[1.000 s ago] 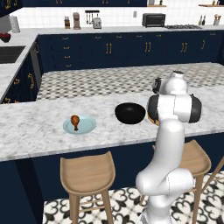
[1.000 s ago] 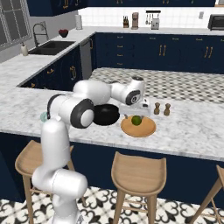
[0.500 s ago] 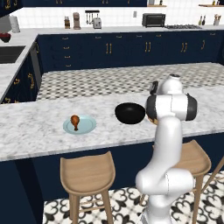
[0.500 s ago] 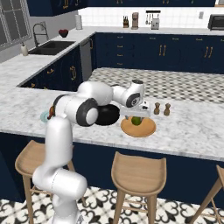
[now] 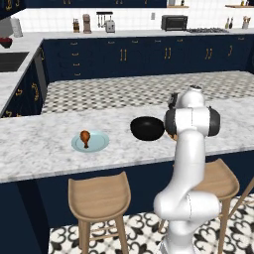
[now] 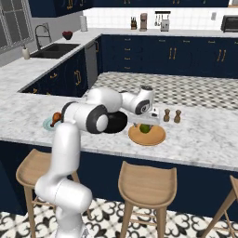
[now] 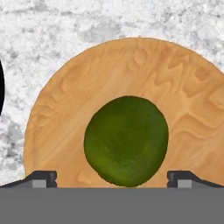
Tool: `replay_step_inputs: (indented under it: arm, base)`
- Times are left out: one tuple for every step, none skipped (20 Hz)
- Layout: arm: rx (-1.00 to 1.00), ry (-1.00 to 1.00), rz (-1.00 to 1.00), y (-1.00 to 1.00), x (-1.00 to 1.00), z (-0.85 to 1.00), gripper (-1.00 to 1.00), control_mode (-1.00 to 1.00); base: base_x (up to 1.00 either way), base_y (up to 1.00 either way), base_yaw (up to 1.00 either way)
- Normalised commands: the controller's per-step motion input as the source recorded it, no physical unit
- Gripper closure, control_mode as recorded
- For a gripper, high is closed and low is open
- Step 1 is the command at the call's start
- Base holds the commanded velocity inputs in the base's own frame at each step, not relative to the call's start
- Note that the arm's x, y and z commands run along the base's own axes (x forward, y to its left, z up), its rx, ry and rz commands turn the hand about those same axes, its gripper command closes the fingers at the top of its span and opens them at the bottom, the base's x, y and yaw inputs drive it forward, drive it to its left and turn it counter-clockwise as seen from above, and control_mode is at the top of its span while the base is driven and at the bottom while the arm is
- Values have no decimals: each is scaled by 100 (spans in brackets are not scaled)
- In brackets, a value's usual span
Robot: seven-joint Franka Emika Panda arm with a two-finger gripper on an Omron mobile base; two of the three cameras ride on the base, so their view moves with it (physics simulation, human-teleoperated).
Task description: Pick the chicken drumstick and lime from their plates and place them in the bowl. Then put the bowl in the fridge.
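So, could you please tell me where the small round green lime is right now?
The small round green lime sits on the tan wooden plate, right of the glossy black bowl, beneath the open gripper.

Wooden stools [image 5: 98, 198] under marble counter [image 5: 44, 144]; shakers [image 6: 172, 115] near edge.

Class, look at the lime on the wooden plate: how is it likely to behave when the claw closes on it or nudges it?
The lime looks round and smooth, so it would probably roll if nudged. The tan plate under it seems flat, with little rim to stop it. The claw stands open with a tip on either side, so an off-centre squeeze might make it slip.
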Motion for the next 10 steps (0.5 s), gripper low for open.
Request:
replay_step_inputs:
  arm:
    - [0, 0, 0, -4, 22, -22, -100, -100]
    - [0, 0, 0, -6, 14, -22, -100, -100]
    - [0, 0, 0, -8, 12, -23, -100, -100]
    - [-1, 0, 0, -8, 14, -24, -100, -100]
    - [-1, 0, 0, -6, 11, -21, -100, -100]
    - [0, 0, 0, -6, 2, -16, -100, -100]
    - [0, 0, -1, 0, 0, -14, -100, -100]
    - [0, 0, -1, 0, 0, -15, -100, -100]
    - [0, 0, -1, 0, 0, -17, -100, -100]
    - [0, 0, -1, 0, 4, -18, -100, -100]
  base:
    - [0, 0, 0]
    - [0, 0, 0]
    - [0, 0, 0]
    - [0, 0, 0]
    - [0, 0, 0]
    - [0, 0, 0]
    - [0, 0, 0]
    - [0, 0, 0]
    - [0, 0, 0]
    - [0, 0, 0]
